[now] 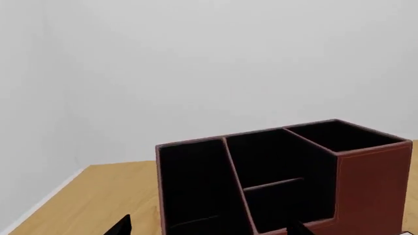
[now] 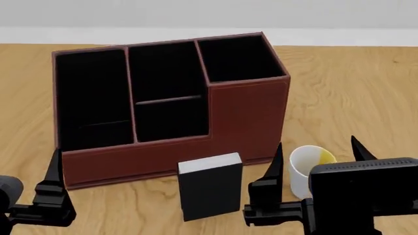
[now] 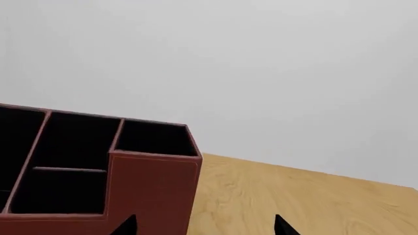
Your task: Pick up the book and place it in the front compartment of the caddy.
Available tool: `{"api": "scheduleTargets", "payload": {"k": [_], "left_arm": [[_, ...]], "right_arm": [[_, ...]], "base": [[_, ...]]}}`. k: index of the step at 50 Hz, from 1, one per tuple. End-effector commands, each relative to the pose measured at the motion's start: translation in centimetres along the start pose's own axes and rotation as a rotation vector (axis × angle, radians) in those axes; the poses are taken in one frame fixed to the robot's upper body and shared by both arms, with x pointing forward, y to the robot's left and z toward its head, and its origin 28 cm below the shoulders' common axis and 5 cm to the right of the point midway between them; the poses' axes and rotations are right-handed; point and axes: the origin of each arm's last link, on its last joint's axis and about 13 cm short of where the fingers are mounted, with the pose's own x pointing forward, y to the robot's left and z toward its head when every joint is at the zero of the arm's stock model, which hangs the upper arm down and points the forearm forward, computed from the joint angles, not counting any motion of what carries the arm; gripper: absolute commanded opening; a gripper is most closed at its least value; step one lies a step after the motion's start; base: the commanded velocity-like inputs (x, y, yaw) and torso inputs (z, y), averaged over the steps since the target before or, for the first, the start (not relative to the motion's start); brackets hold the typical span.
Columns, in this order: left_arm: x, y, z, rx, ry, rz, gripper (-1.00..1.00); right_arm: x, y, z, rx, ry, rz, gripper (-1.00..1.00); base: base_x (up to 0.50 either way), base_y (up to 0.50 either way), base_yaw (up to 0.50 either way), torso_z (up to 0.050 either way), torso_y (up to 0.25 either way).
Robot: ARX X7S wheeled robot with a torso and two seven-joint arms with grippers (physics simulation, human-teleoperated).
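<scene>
The caddy, a reddish-brown box with black compartments and a stepped lower front wall, stands mid-table. It also shows in the left wrist view and the right wrist view. The book, black with white page edges on top, stands upright just in front of the caddy's low front wall. My left gripper is open and empty; one finger shows at the caddy's front left corner. My right gripper is open and empty, to the right of the book; it also shows in the right wrist view.
A white mug with a yellow inside stands right of the book, seen between my right gripper's fingers. The wooden table reaches to a pale wall behind the caddy.
</scene>
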Motion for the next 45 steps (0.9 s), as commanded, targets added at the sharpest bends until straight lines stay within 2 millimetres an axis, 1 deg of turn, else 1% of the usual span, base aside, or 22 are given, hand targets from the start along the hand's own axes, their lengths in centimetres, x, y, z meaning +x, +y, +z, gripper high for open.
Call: {"api": "scheduleTargets", "payload": {"k": [1,34,45], "left_arm": [[-0.14,0.04,0.05,0.001,0.0,0.001,1.0],[-0.24,0.04,0.0,-0.001,0.001,0.002,1.0],[-0.19,0.03,-0.04,0.0,0.004,-0.002,1.0]], "right_arm": [[-0.09,0.01,-0.17,0.0,0.001,0.0,1.0],[-0.17,0.15,-0.24,-0.006,-0.003,0.005,1.0],[-0.15,0.23,-0.36,-0.007,-0.008,0.01,1.0]], "base": [[0.5,0.0,0.0,0.0,0.0],[0.5,0.0,0.0,0.0,0.002],[-0.01,0.0,0.0,0.0,0.001]]}}
